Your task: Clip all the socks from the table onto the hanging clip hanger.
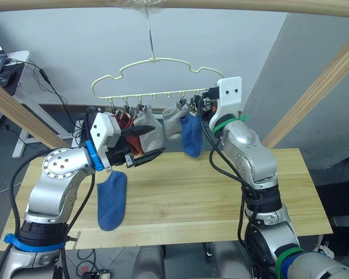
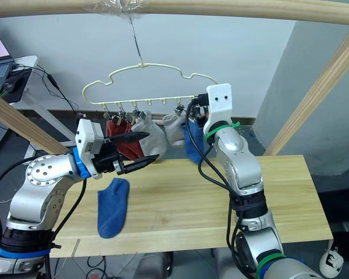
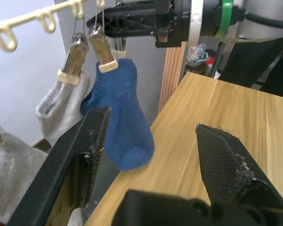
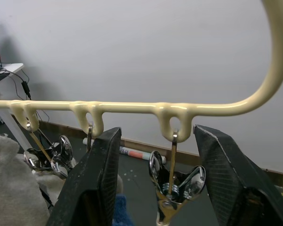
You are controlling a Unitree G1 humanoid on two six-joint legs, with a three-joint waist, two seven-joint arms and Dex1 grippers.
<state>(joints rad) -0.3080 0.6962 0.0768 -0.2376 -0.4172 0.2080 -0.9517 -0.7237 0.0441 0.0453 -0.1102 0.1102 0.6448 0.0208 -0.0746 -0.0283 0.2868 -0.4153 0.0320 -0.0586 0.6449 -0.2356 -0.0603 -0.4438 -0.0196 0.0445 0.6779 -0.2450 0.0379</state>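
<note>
Tabletop (image 1: 221,192) blue sock (image 1: 111,199) below left gripper (image 1: 144,142).

Clip hanger (image 1: 157,81) hangs by its hook from a wooden pole (image 1: 232,6) overhead. Clipped along it: two dark red socks (image 1: 123,125), two grey socks (image 1: 153,132), blue sock (image 1: 192,135). Left gripper (image 1: 145,142) raised just in front of the red and grey socks, fingers spread, empty. Right gripper (image 1: 202,104) up at the hanger's end, beside the hanging blue sock; finger spacing not discernible. Second blue sock (image 1: 111,199) lies flat on the table (image 1: 186,192), below the left gripper.
</note>
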